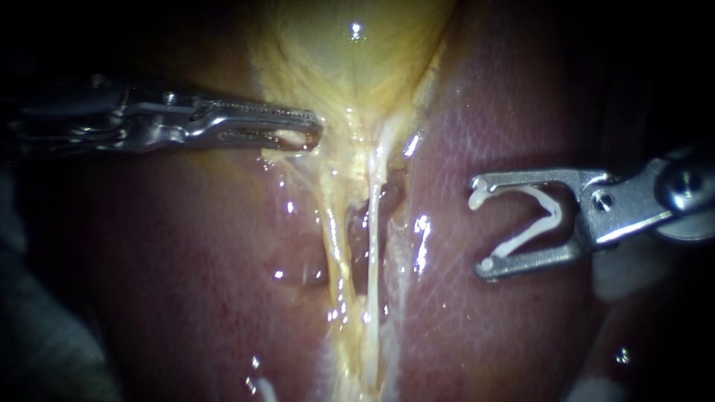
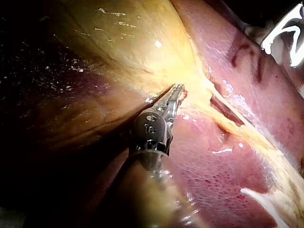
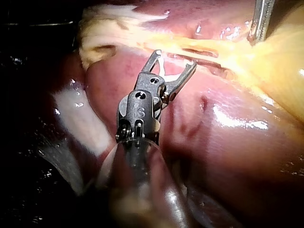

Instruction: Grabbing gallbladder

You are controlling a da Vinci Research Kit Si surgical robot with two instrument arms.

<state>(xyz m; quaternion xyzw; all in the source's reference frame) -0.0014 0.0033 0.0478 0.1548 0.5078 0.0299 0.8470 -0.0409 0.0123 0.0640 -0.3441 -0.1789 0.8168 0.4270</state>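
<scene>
Glistening pink-brown liver (image 1: 186, 268) fills the field, fading to darkness at the edges. The yellow gallbladder (image 1: 350, 59) lies in a cleft of the liver. It narrows to a neck just ahead of your left instrument (image 1: 316, 126). That instrument's jaws are clenched on a thin pale fold at the gallbladder's edge, and only the tips appear to hold tissue. Beyond those tips, pale tubes (image 1: 372, 246) trail away from the neck.

Your right instrument (image 1: 482, 225) hovers on the far side of the tubes, well apart from the left one, and seems clear of the tissue. Its jaws stand wide, cradling a white clip (image 1: 553, 214) seated between them.

The bite looks shallow, so if you pull now the fold may slip free. A sharp pull could tear the thin wall and strain the tubes. If the right instrument drifts down, its tips could scrape the liver.
</scene>
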